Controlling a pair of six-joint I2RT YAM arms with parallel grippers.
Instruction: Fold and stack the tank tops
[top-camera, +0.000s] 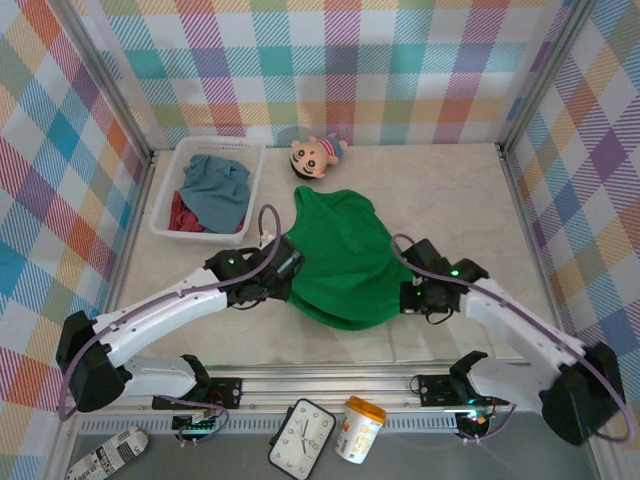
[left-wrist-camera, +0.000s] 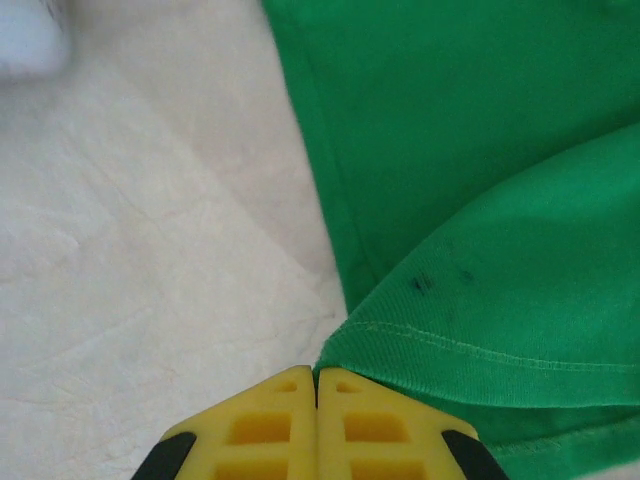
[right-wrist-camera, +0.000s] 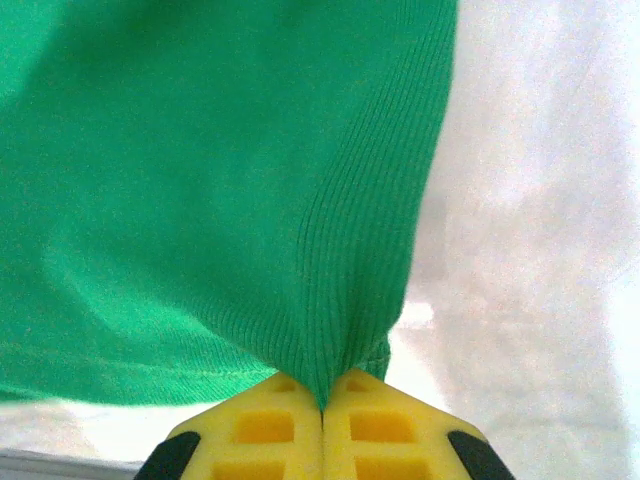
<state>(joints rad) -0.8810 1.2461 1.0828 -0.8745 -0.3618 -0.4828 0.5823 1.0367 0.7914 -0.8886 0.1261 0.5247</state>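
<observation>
End effectors (left-wrist-camera: 316, 376) (right-wrist-camera: 322, 398) tight on green top (top-camera: 345, 255)

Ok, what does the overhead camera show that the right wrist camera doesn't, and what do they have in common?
Overhead adds the white basket holding the blue-grey top and dark red top, the doll, and the left gripper. The right wrist adds close detail: ribbed fabric bunched and pinched between shut yellow fingers. Both share the green tank top on the pale table and the right gripper gripping it.
</observation>
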